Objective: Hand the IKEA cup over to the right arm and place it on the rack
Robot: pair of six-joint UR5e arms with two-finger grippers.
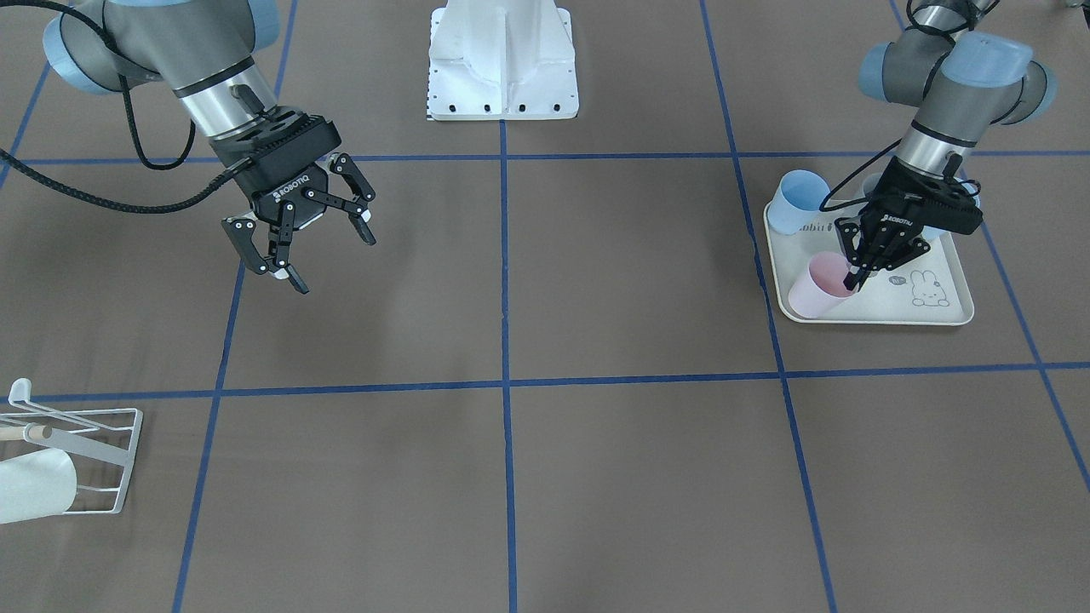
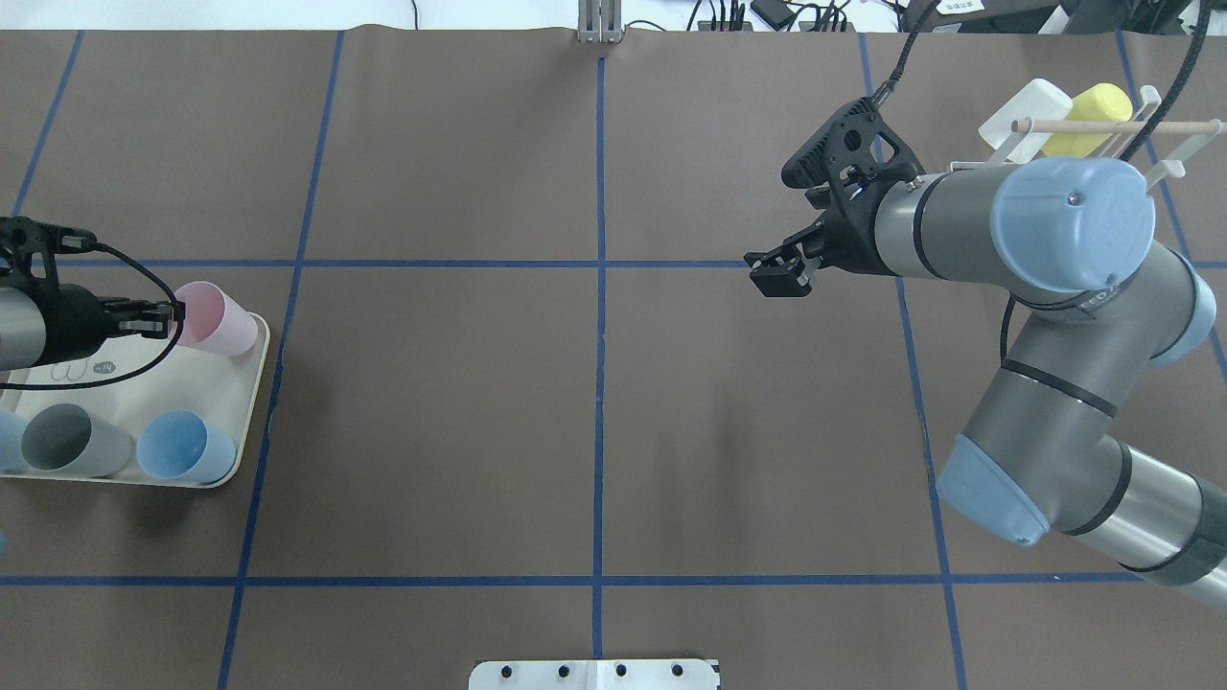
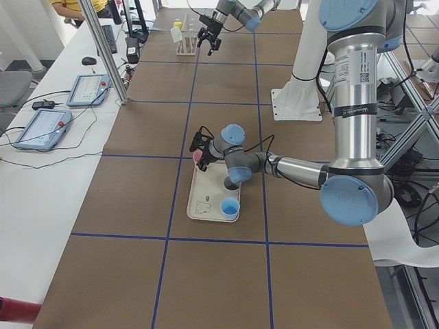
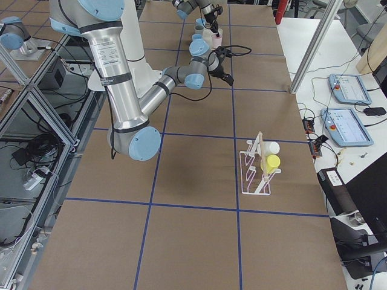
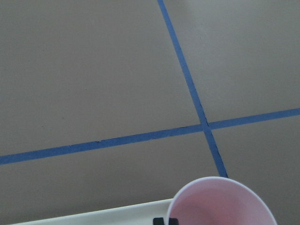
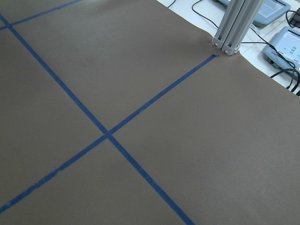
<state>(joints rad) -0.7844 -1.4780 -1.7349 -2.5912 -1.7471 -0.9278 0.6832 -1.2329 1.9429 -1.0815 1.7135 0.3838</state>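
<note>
As left end effector point(image 1: 853, 279) pinches its rim, pink cup point(image 1: 813, 295) stands mouth-up, axis near vertical

A grey cup point(image 2: 72, 441) and a blue cup point(image 2: 182, 448) sit side by side on the cream rabbit-print tray point(image 2: 206, 383)

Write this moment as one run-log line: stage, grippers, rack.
stage: pickup, no handover yet | left gripper: shut on pink cup rim, on tray | right gripper: open, empty | rack: holds white cup, yellow cup
</note>
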